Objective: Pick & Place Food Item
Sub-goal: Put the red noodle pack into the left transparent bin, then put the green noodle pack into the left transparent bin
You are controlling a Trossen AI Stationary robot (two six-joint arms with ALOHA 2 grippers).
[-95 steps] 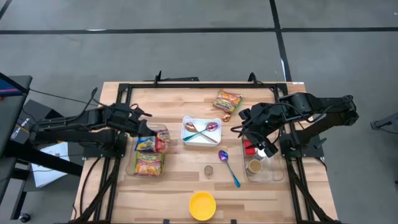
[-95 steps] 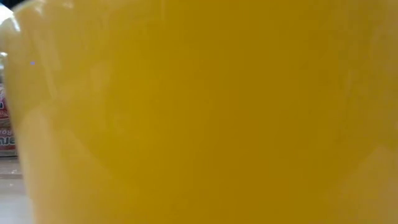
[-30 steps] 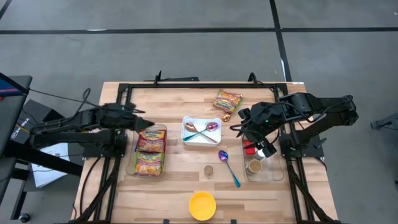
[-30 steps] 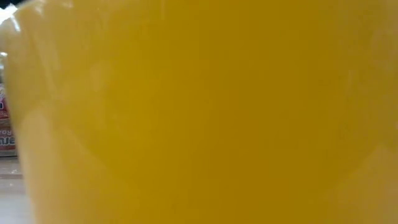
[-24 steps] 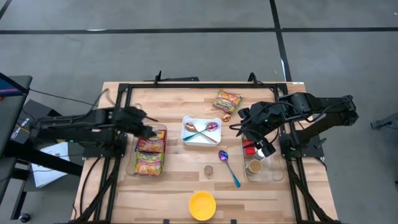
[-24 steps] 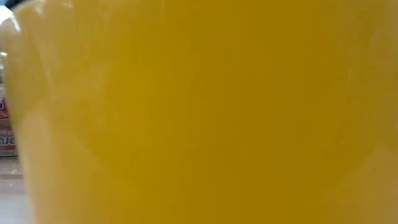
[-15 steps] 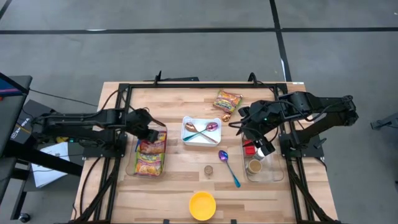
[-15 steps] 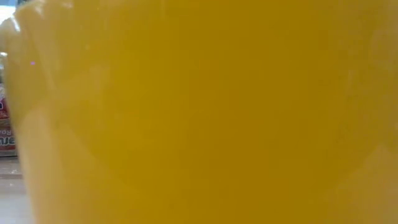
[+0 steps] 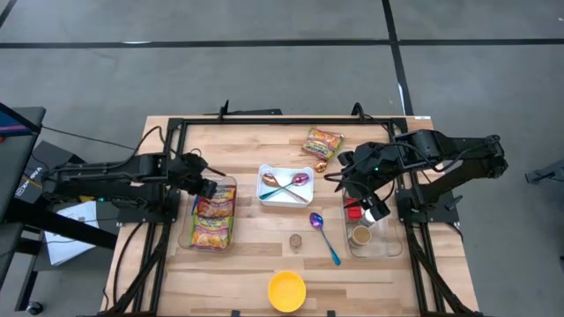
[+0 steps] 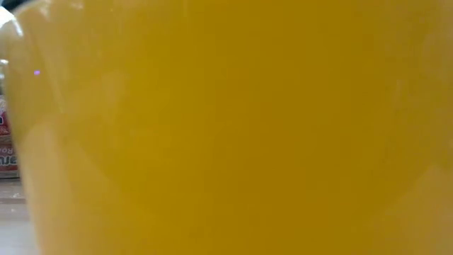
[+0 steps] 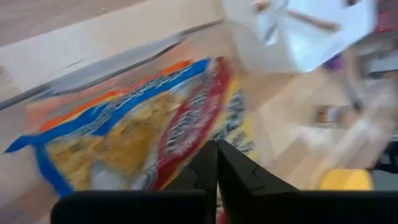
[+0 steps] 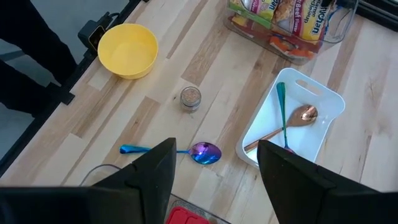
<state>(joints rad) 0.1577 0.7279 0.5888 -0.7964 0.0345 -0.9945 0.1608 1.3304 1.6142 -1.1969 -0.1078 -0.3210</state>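
Observation:
Two noodle packets lie in a clear bin (image 9: 183, 238) at the table's left: a red and yellow one (image 9: 215, 203) at its far end and a yellow one (image 9: 211, 232) nearer. My left gripper (image 9: 209, 187) is shut over the bin's far end, its tips (image 11: 216, 152) right at the far packet (image 11: 143, 130). A third packet (image 9: 322, 143) lies on the table at the far middle. My right gripper (image 9: 352, 180) is open and empty, above the table right of the white tray (image 9: 264, 195). My left gripper has its shut fingers at the far end of the far packet, but I cannot tell whether they touch it or hold any of it. The picture is blurred there.
The white tray (image 12: 261, 146) holds two spoons. A purple and blue spoon (image 9: 323, 236), a small jar (image 9: 296, 240) and a yellow bowl (image 9: 287, 291) lie nearer. A clear bin (image 9: 388, 246) with a cup stands at the right. The bowl (image 10: 226, 127) fills the low view.
My left gripper has gone from the bin's far left corner toward the table's right and near edges, over the far packet, then back a little to the left. The right arm has kept still.

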